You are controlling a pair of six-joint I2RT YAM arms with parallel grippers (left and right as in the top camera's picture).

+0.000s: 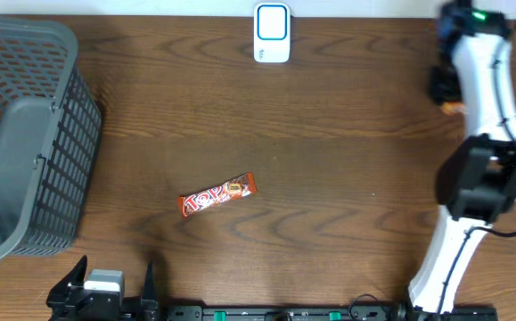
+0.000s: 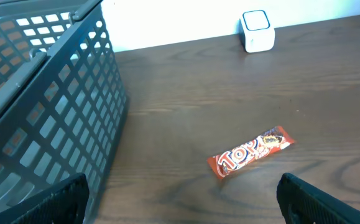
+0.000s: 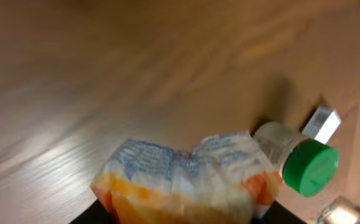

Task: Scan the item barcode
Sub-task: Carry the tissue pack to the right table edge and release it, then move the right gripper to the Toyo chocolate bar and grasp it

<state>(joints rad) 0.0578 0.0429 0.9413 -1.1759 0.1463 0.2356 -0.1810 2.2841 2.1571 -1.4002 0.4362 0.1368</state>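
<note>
My left claw [image 1: 116,262] sits at the near edge of the bench [image 1: 329,134] with its jaws spread wide and nothing between them. It faces the open middle of the bench, where 1 red candy bar [image 1: 217,195] lies flat at a slight slant. The grey mesh basket [image 1: 70,152] stands just to its left.

My right claw [image 3: 176,216] is out at the far right corner, and its jaws are closed on a crinkled packet [image 3: 180,177], orange at the bottom with white and blue print above. From the wrist camera the packet fills the gap between the 2 fingers and hangs above the wood. A small bottle [image 3: 295,155] with a green cap stands upright just to the right of it.

The white and blue scanner [image 1: 272,33] stands at the far edge, centre, well apart from the packet.
</note>
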